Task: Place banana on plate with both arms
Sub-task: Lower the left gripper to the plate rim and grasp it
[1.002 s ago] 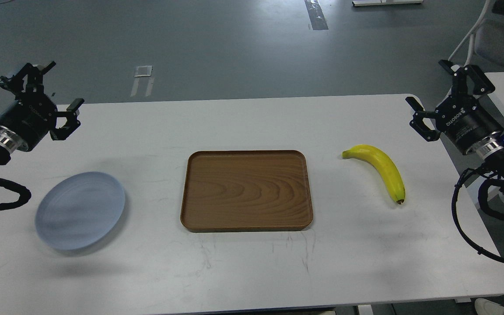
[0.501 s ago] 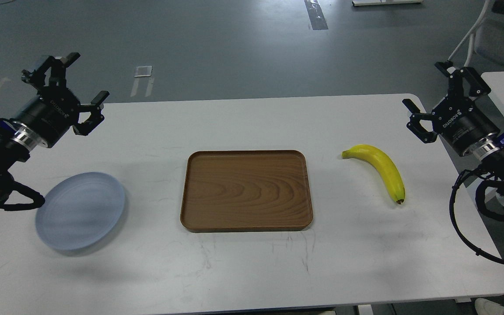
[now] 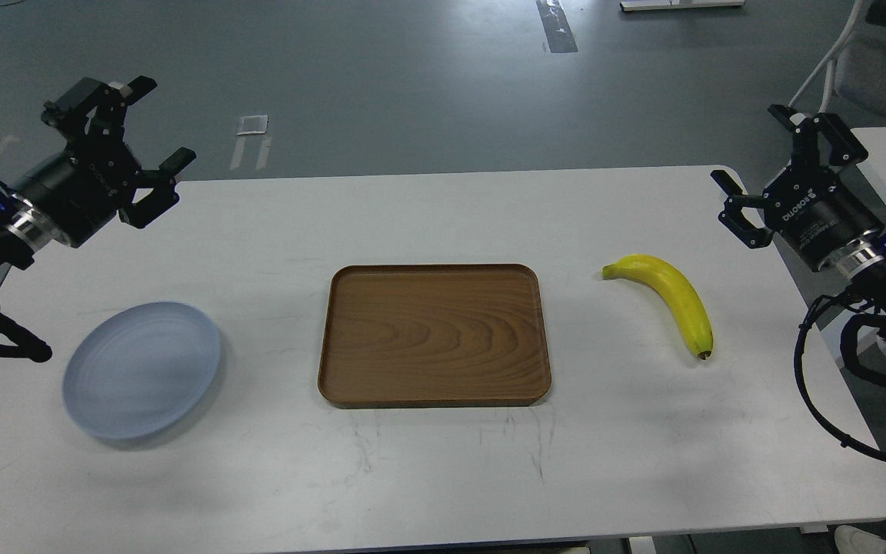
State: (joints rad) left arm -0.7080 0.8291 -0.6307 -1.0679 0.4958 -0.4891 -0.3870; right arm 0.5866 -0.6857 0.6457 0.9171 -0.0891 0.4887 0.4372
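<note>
The yellow banana [image 3: 672,298] lies on the white table right of the tray, green stem end to the left, dark tip toward me. The pale blue-grey plate [image 3: 141,368] rests on the table's left side. My left gripper [image 3: 157,123] is open and empty, held above the table's far left edge, well behind the plate. My right gripper [image 3: 751,154] is open and empty, above the table's far right edge, behind and to the right of the banana.
A brown wooden tray [image 3: 434,335] sits in the middle of the white table [image 3: 443,462], between plate and banana. A chair [image 3: 874,61] and a second white table stand at the far right. Grey floor lies beyond the far edge.
My left gripper has risen and moved right and farther away, from beside the table's left edge to over its far left corner. My right gripper has barely shifted. Banana and plate are unmoved.
</note>
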